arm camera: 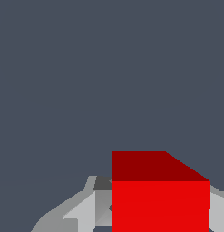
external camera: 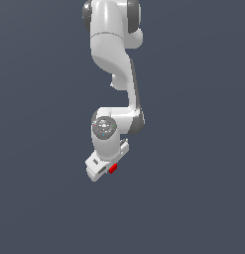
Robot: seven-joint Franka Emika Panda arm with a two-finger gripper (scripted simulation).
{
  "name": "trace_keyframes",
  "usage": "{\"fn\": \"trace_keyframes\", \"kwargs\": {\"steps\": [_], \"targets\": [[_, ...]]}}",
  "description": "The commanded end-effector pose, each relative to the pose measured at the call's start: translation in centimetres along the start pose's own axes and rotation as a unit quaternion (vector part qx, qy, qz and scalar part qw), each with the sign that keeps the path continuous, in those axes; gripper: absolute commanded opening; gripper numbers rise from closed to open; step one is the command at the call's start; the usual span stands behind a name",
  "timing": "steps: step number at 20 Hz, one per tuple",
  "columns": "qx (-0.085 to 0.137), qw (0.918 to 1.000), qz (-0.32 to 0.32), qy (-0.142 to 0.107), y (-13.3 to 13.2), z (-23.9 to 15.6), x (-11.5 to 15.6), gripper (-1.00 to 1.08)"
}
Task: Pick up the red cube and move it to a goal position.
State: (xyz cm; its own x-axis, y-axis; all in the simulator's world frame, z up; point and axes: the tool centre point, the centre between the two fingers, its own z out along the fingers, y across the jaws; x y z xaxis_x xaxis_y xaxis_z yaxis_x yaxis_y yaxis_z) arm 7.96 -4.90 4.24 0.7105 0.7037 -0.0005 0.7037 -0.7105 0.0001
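The red cube (external camera: 113,168) is a tiny bright red block at the tip of the white gripper (external camera: 109,171), low in the middle of the exterior view. In the wrist view the red cube (arm camera: 160,204) is between the grey fingers (arm camera: 88,208), nearer the right one, with a gap between it and the left finger. The gripper (arm camera: 158,217) is open around the cube. The hand is tilted, and the arm reaches down from the top of the exterior view. I see no goal marker in either view.
A plain dark grey-blue ground (external camera: 193,149) fills both views. The white arm links (external camera: 111,44) stand above the gripper in the exterior view. No other objects show.
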Motion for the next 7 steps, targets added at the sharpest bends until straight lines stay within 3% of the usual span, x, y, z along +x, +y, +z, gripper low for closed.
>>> {"fn": "trace_keyframes", "kwargs": {"steps": [1, 7], "targets": [[0.000, 1.0000, -0.001, 0.000, 1.4, -0.5, -1.0, -1.00], [0.000, 1.0000, -0.001, 0.000, 2.7, -0.9, -1.9, -1.00]]}}
